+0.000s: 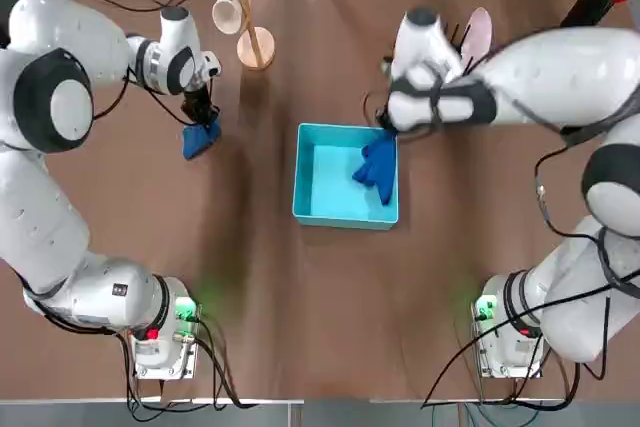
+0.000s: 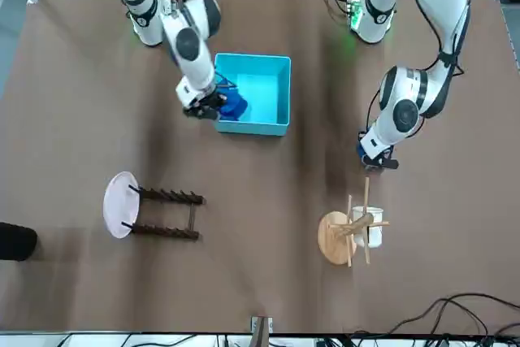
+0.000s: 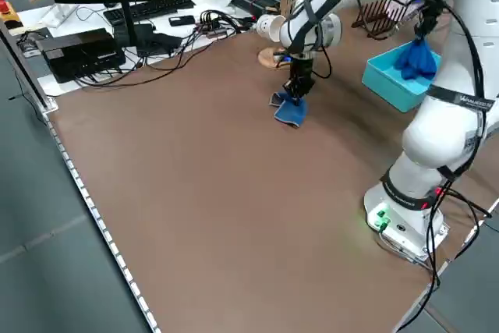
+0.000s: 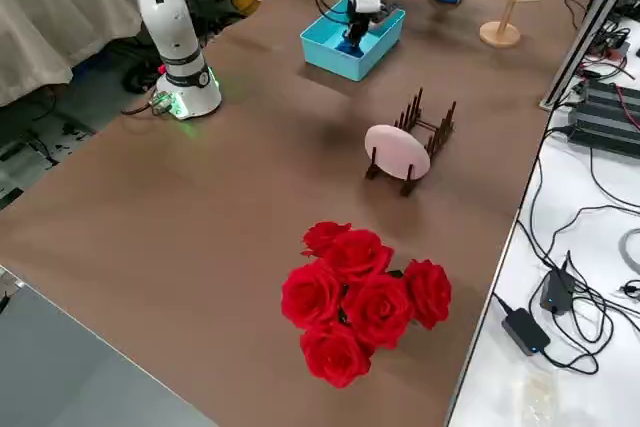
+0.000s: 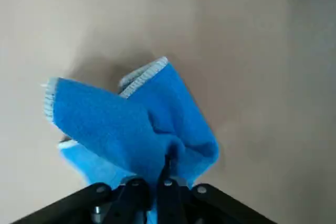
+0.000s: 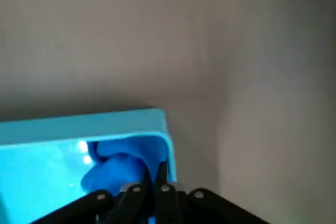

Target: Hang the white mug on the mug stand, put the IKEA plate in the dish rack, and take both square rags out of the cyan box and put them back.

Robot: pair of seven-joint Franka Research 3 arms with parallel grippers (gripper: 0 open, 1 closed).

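1. The left claw (image 1: 201,119) is pinched tight on one blue rag (image 1: 200,138), which droops from its tips with its lower folds resting on the table (image 1: 250,287) at about 9 o'clock from the cyan box (image 1: 318,213), well apart from it.
2. The right claw (image 1: 387,132) is closed on the second blue rag (image 1: 379,169) at the box's 1 o'clock corner; that cloth hangs inside the box against its wall.
3. The cyan box sits near the middle of the table, its floor bare apart from that rag.
4. At 11 o'clock from the box stands the mug stand (image 1: 254,44), with the white mug (image 1: 228,11) hung on one of its pegs.
5. At 1 o'clock from the box, mostly hidden by the right arm in the top view, the dish rack (image 2: 166,213) holds the IKEA plate (image 2: 120,204) upright on edge at one end.
6. A bunch of red roses (image 4: 362,300) lies at the table's right edge, well apart from everything else.
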